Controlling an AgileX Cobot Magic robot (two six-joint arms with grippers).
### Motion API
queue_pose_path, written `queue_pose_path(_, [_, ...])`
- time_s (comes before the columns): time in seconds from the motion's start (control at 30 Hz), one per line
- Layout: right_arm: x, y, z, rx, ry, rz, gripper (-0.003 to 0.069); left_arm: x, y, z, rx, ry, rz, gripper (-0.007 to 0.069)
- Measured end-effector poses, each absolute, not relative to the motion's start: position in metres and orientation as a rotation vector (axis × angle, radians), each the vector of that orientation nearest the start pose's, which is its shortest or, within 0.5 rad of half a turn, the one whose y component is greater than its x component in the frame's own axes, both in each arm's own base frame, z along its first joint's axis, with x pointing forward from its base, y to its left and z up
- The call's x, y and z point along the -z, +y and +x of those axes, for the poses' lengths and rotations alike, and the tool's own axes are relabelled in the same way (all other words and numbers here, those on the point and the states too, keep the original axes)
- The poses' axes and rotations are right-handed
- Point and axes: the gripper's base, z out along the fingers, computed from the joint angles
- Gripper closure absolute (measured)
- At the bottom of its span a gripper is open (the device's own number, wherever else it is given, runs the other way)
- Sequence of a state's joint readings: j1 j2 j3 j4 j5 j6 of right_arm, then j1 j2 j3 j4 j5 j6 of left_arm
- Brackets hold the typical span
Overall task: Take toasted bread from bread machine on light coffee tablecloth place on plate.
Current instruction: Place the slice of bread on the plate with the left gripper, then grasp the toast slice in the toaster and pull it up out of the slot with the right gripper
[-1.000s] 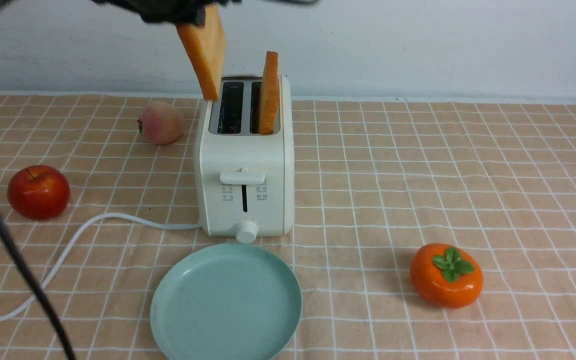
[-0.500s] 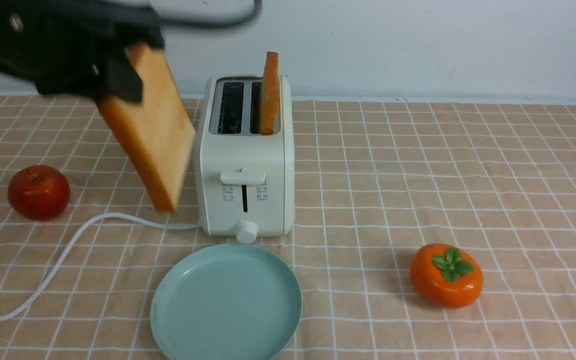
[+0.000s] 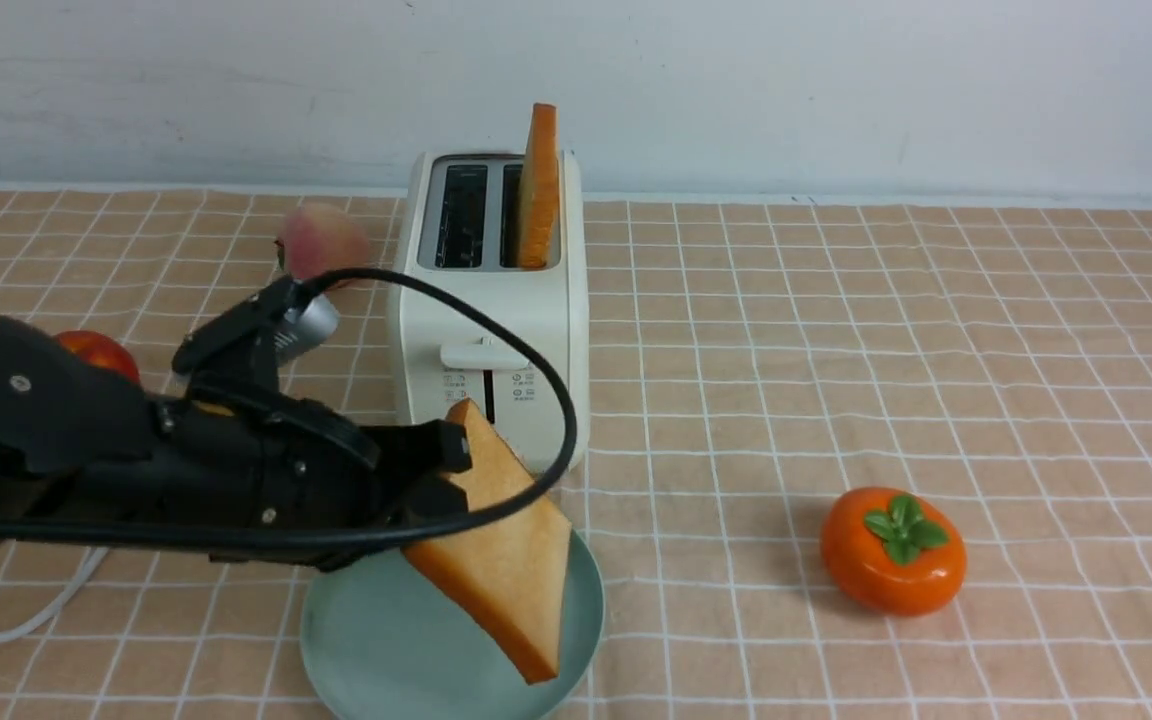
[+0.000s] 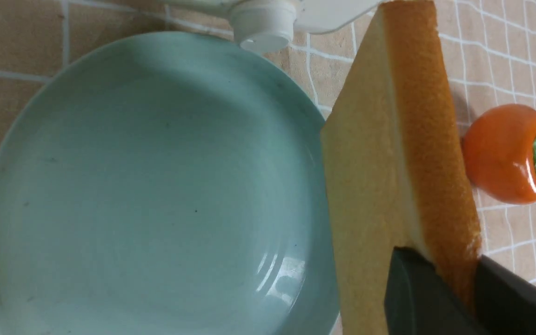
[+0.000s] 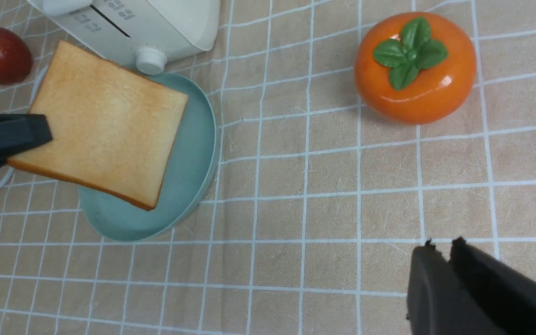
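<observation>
While it is gripped along one crust edge by the left end effector (image 3: pixel 448 472), whose jaws are closed narrowly across its thickness, the held slice (image 3: pixel 501 550) of toasted bread is suspended at a slant over the right half of the plate (image 3: pixel 376 640). Its diagonal is set steeply. One corner is pointed up toward the front of the bread machine (image 3: pixel 496 310), and the opposite corner is pointed down at the plate's near right rim. Its broad golden face is turned upward and to the right. Whether the low corner is touching the plate cannot be told.

The second slice (image 3: pixel 539 185) is stood upright in the right slot of the bread machine. Its thin crust edge is turned toward the near edge of the surface, and its top projects well above the slot.

The bread machine is placed toward the far edge of the light coffee tablecloth (image 3: pixel 836 350), left of centre, with the plate just before it at the near edge. The right end effector (image 5: pixel 449 251) is seen low at the near right corner, its jaws drawn together with nothing between them. A persimmon (image 3: pixel 893 550) is laid between it and the plate.
</observation>
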State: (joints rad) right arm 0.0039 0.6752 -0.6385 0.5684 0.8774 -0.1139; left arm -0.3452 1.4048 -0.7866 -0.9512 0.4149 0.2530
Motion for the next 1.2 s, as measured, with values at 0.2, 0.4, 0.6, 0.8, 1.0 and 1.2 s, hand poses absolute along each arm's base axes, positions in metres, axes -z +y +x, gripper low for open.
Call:
queue_pose_path(0.2, [-0.308,0.038,0.114,-0.634,2.311,0.092,0.0589,-0.218,-0.125,0.26,0.808,2.54,-0.171,0.0391])
queue_pose_path(0.4, [-0.312,0.04,0.114,-0.671,2.306,0.097,0.058,-0.215,-0.118,0.256,0.649,2.586,-0.023,0.0297])
queue_pose_path(0.6, [-0.341,0.043,0.121,-0.679,2.319,0.019,0.058,-0.234,-0.102,0.244,0.467,2.58,0.034,0.0422])
queue_pose_path(0.8, [-0.383,0.046,0.162,-0.691,2.395,-0.068,0.058,-0.268,-0.073,0.213,0.23,2.569,-0.054,0.0638])
queue_pose_path(1.0, [-0.403,0.074,0.228,-0.727,2.432,-0.231,0.0629,-0.312,-0.05,0.165,0.235,2.408,-0.132,0.0638])
queue_pose_path(1.2, [-0.402,0.133,0.288,-0.704,2.415,-0.367,0.0616,-0.333,-0.028,0.105,0.326,2.194,-0.145,0.0638])
